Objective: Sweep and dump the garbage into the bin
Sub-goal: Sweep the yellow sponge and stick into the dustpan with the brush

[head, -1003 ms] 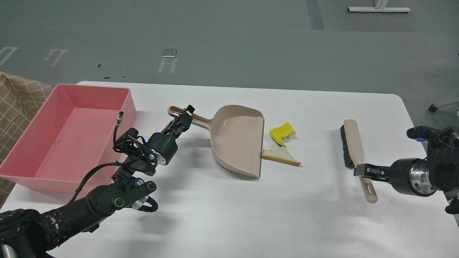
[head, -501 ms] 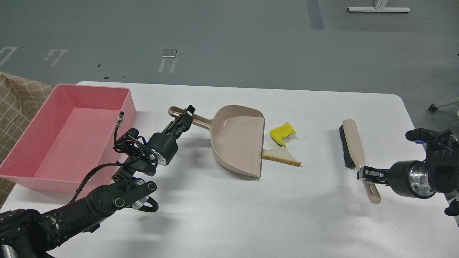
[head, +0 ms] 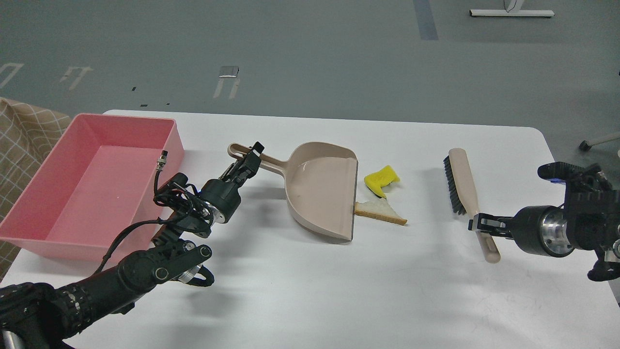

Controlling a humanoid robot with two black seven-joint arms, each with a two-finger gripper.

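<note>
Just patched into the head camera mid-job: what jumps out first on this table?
The big pink bin at the table's left edge catches the eye first. At centre lies the beige dustpan, its handle in the left gripper, with the yellow piece and the bread slice at its open lip. To the right, the right gripper grips the black-bristled brush by its handle.

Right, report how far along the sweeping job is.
Done: the left pincer is shut on the dustpan handle, and the right pincer grips the brush. In hand: the brush is off to the right of the garbage. Left: the yellow piece and bread lie on the table unswept; nothing shows in the bin.
</note>
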